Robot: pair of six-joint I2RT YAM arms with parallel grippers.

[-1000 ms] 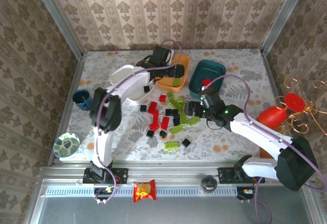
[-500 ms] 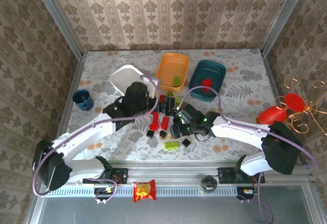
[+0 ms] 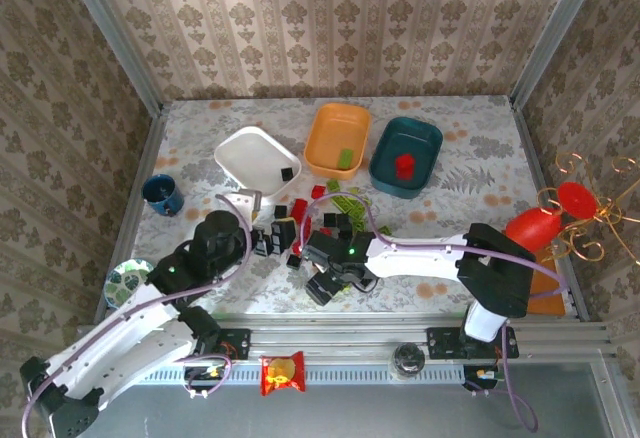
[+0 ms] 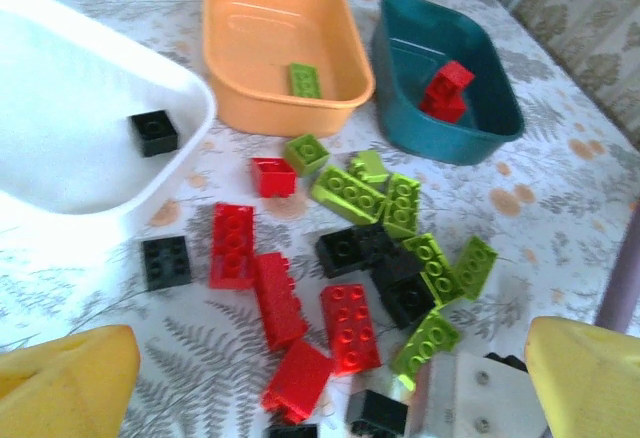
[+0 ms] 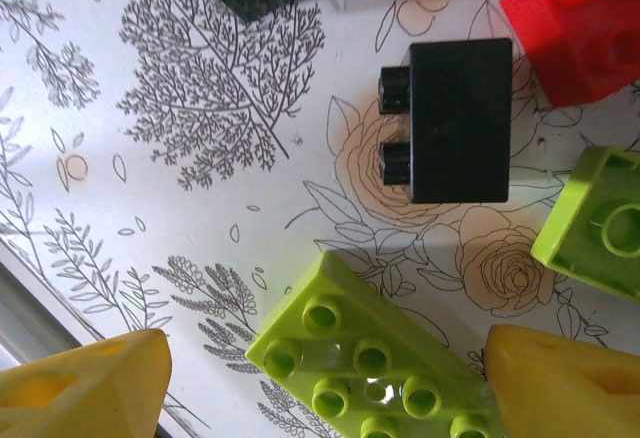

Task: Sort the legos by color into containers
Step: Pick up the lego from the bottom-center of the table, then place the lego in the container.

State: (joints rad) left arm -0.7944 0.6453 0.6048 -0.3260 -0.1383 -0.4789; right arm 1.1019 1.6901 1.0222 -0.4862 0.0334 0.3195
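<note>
The left claw (image 4: 325, 383) hangs well above the counter (image 3: 455, 118) with its yellow fingers (image 4: 65, 383) spread wide and nothing between them. Ahead of it lie the loose legos (image 4: 350, 326): red, black and lime bricks scattered close together, some touching, on the flowered cloth in front of the trays.

Three trays stand side by side at the far side of the counter. The white tray (image 4: 70, 128) is on the left and holds one black square brick (image 4: 153, 131). The orange tray (image 4: 270, 28) is in the middle, just beside the white one, with one lime brick (image 4: 305, 79) in it. The teal tray (image 4: 430, 53) is on the right and holds red bricks (image 4: 445, 91) piled together.

The right claw (image 5: 320, 378) is at the near edge of the pile, pointing down at the counter. Its fingers are spread, one on each side of a long lime brick (image 5: 370, 358) that lies flat, studs up. The left finger is clear of that brick; whether the right finger touches it I cannot tell. Just beyond lies a black brick (image 5: 455, 118) on its side, with a red brick (image 5: 580, 28) near it and another lime piece (image 5: 600, 223) at the right edge.

A blue cup (image 3: 161, 194) and a patterned bowl (image 3: 130, 283) sit at the counter's left edge, well apart from the pile.
</note>
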